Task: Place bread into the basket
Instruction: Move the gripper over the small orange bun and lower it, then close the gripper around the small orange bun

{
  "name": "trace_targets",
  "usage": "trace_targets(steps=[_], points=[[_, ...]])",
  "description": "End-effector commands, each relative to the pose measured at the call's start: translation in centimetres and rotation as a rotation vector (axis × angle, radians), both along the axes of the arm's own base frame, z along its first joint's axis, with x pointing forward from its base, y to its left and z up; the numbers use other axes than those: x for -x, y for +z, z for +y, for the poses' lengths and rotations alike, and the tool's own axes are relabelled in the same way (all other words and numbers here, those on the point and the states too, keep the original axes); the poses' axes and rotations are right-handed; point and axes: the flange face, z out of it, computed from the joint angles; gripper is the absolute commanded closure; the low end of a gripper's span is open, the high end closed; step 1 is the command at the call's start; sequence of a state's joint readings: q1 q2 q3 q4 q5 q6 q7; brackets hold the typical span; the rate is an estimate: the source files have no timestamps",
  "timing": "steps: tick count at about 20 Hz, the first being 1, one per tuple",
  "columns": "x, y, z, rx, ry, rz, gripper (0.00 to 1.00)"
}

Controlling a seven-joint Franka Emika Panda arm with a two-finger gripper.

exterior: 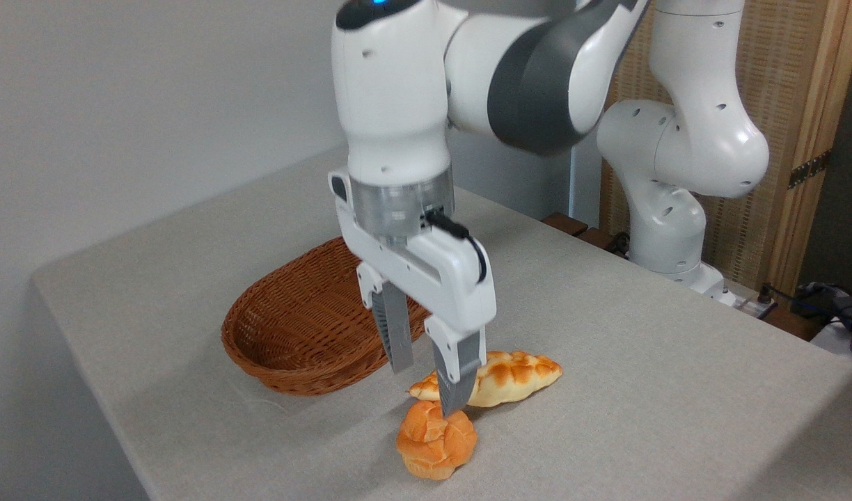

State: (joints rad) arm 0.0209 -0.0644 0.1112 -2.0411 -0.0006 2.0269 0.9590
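Nearest the front edge of the table (676,390) sits the bread (436,443), the small round orange-brown bun with its cracked top, resting upright on the grey cloth and not yet lifted. My gripper (426,386) hangs just above it, fingers pointing down and spread apart with nothing between them. The nearer finger (457,379) has its tip showing against the bun's top rear edge; whether it touches the crust I cannot tell from this angle. The other finger (397,334) stands off to the left, over bare cloth.

Just behind the bun lies a longer pale-yellow braided loaf (509,377), close to the bun and partly hidden by my nearer finger. It is not the one I want.

Farther back and to the left, toward the table's left side, is the basket (294,327), woven, reddish-brown and holding nothing that I can see.

I judge I am in the approach, with the grasp still to come. My fingers do not seem to straddle the bun yet, so the next move calls for lowering straight down until it sits between them, and closing gently without catching the loaf. Then comes the lift and the carry back-left to the basket.
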Motion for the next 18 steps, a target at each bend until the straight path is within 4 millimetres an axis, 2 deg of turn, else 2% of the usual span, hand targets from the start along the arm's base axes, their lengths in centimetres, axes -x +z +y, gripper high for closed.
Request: trace_targets(steps=[1, 10, 18], points=[[-0.2, -2.0, 1.4, -0.007, 0.012, 0.002, 0.0], [-1.3, -4.6, 1.4, -0.013, 0.013, 0.009, 0.0], [-1.3, -5.1, 1.4, -0.014, 0.009, 0.02, 0.0]])
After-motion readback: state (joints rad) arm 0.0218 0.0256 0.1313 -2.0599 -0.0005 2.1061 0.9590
